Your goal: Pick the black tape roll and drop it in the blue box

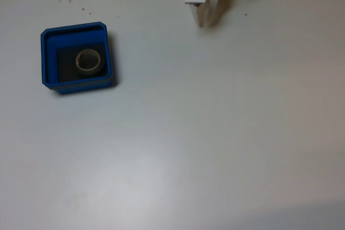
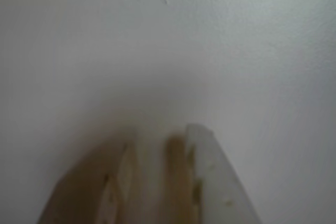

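Note:
In the fixed view the blue box [image 1: 47,57] sits at the left of the white table. The black tape roll [image 1: 89,71] lies flat on its dark floor, its pale inner core facing up. My gripper [image 1: 204,22] is at the top centre, far to the right of the box, pointing down at bare table. Its white fingers stand close together with nothing between them. In the wrist view the gripper [image 2: 163,140] rises from the bottom edge over plain white table, blurred and empty.
A few small dark specks [image 1: 83,9] mark the table beyond the box. The white tabletop [image 1: 215,133] stretches wide to the right of the box and toward the near edge.

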Controlling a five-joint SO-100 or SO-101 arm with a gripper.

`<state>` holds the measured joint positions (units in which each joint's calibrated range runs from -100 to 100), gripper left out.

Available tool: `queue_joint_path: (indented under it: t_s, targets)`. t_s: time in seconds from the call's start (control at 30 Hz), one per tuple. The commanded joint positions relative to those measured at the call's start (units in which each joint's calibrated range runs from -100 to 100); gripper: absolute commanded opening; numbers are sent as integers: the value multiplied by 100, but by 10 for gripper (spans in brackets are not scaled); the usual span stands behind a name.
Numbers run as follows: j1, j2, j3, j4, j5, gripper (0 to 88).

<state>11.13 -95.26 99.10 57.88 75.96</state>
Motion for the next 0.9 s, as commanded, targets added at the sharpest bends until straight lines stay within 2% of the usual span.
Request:
queue_joint_path:
  t_s: [0.0, 0.17, 0.23, 0.4, 0.6, 0.73, 0.87]
  targets:
    - [-4, -357, 81, -70, 47, 14]
    - [-53, -365, 81, -79, 56, 14]
    - [-249, -382, 81, -79, 223, 14]
    - [-679, -399, 90, -367, 1274, 14]
    - [-669, -399, 90, -1943, 2211, 14]
    - [-659, -399, 90, -2711, 2360, 14]
    - [-659, -399, 90, -2909, 2351, 14]
